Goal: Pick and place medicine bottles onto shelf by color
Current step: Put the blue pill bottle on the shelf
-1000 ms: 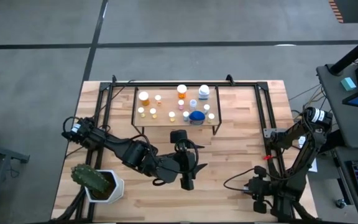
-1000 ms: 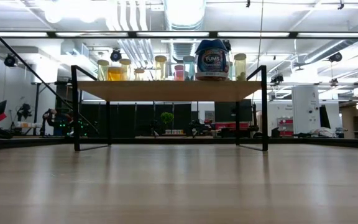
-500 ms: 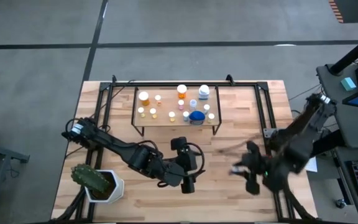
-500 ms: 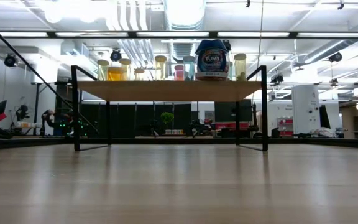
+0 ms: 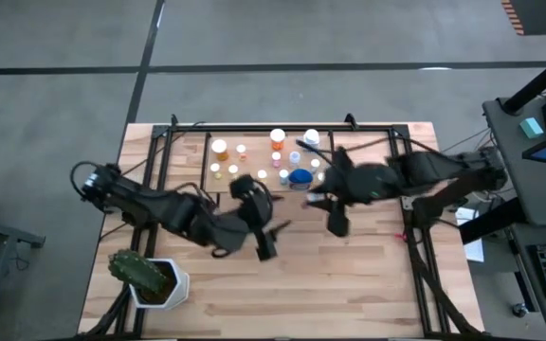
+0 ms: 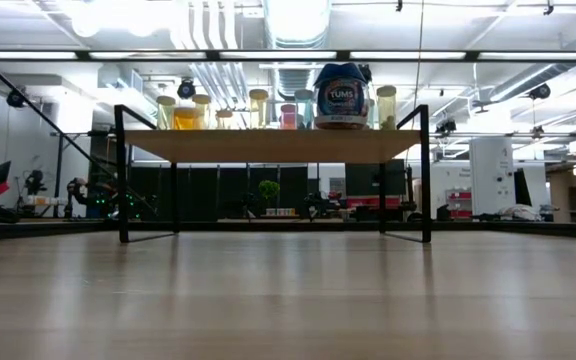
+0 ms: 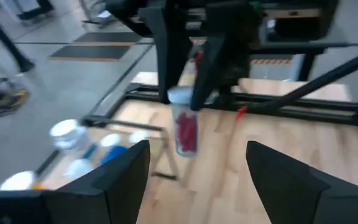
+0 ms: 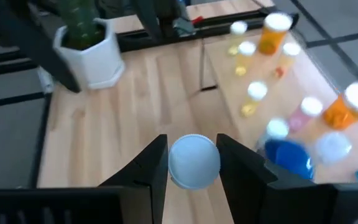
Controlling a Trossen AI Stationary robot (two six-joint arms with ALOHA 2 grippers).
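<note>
- Since a second ago, the right arm has swung from the near right corner of the surface (image 5: 368, 284) to the shelf's front edge, while the left arm has drawn back toward the left.
- Nearest, the white pot (image 5: 164, 284) with the cactus (image 5: 131, 268) sits at the near left corner.
- Next, the left pincer (image 5: 265, 246) hangs released and empty over the middle of the surface.
- Just in front of the shelf, the right pincer (image 8: 193, 163) is clenched on a pink bottle (image 7: 186, 129) with a white cap, held tilted.
- To place it well, the right arm should probably turn the bottle upright, lower it beside the other pink bottle (image 8: 306, 112), and avoid knocking its neighbours.
- Farthest, the shelf (image 5: 254, 186) carries orange bottles, small pale ones and the wide blue bottle (image 5: 300, 176).
</note>
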